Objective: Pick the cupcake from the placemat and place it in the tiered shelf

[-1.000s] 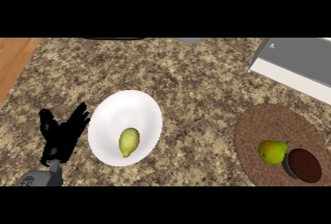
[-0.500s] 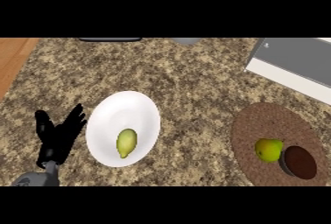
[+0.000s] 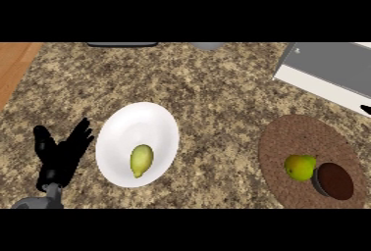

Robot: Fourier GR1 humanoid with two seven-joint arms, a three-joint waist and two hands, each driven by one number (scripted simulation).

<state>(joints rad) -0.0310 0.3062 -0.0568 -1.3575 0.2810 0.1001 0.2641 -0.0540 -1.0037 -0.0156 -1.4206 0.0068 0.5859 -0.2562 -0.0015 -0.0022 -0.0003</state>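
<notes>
I see the cupcake (image 3: 334,181) on the round placemat (image 3: 290,142) at lower right, touching a green fruit (image 3: 300,166). My left hand (image 3: 62,156) rests open at lower left, far from it, across the white plate (image 3: 138,127).

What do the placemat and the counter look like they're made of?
Placemat: apparently woven fibre, matte brown, with faint concentric rings of weave. Counter: looks like granite or similar stone, speckled brown, tan and black; whether it is polished cannot be told.
</notes>
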